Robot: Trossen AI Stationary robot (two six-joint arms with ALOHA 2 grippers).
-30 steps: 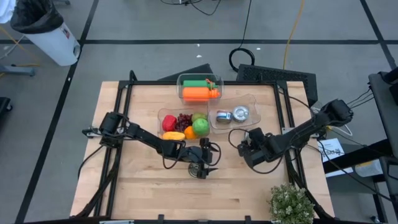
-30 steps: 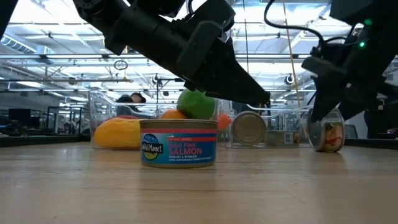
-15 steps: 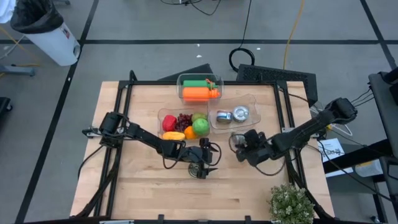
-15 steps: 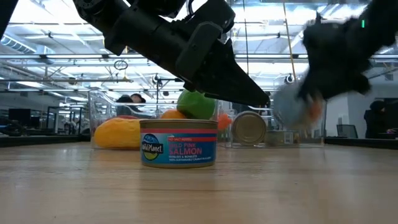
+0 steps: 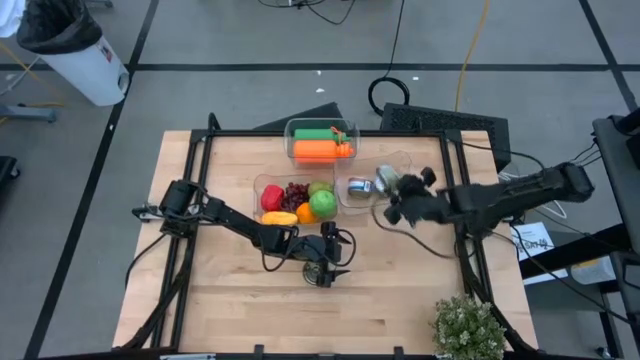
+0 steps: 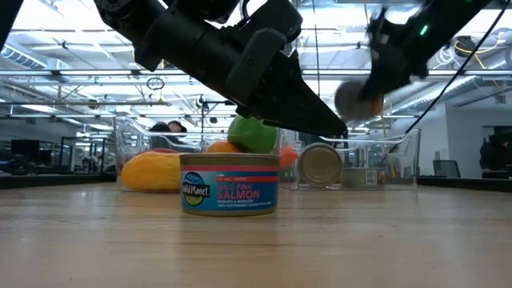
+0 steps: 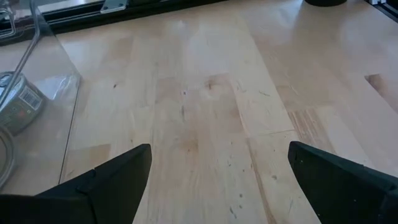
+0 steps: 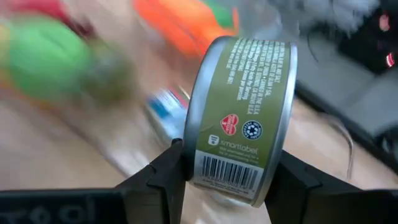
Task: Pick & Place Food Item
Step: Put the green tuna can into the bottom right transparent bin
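The olive-green can [image 8: 239, 112] is clamped between the fingers of the right claw [image 5: 395, 195], lifted clear of the bench [image 5: 240, 300] and hanging over the clear tray [image 5: 405, 160] that already holds other tins. Beside that tray sits a clear tub of fruit [image 5: 262, 185]. The left claw [image 5: 325, 272] hovers with fingers wide apart near the salmon tin [image 6: 230, 183], which stands on the bench.
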